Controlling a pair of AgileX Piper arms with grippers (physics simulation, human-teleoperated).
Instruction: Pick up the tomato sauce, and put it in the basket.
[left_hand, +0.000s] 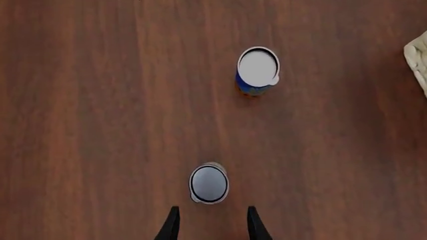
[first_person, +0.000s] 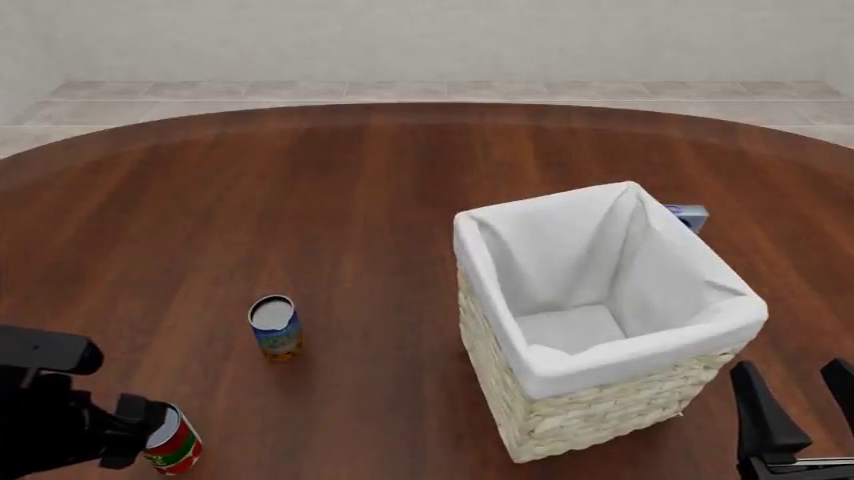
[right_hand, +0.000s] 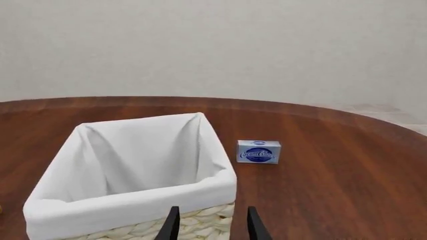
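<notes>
None of the task is done: the tomato sauce (first_person: 174, 441) stands on the bench (first_person: 374, 180), just ahead of my left gripper (left_hand: 210, 222), fingers apart; the basket (first_person: 607, 395) waits

A bare simulated room is showing here, not a furnished home or shop. A round dark wood surface (first_person: 400, 180) is filling most of the front view, with a plain pale wall (right_hand: 213, 45) rising behind it and what may be a tiled floor (first_person: 441, 92) showing past its far edge, though that strip is too faint to be sure.
</notes>
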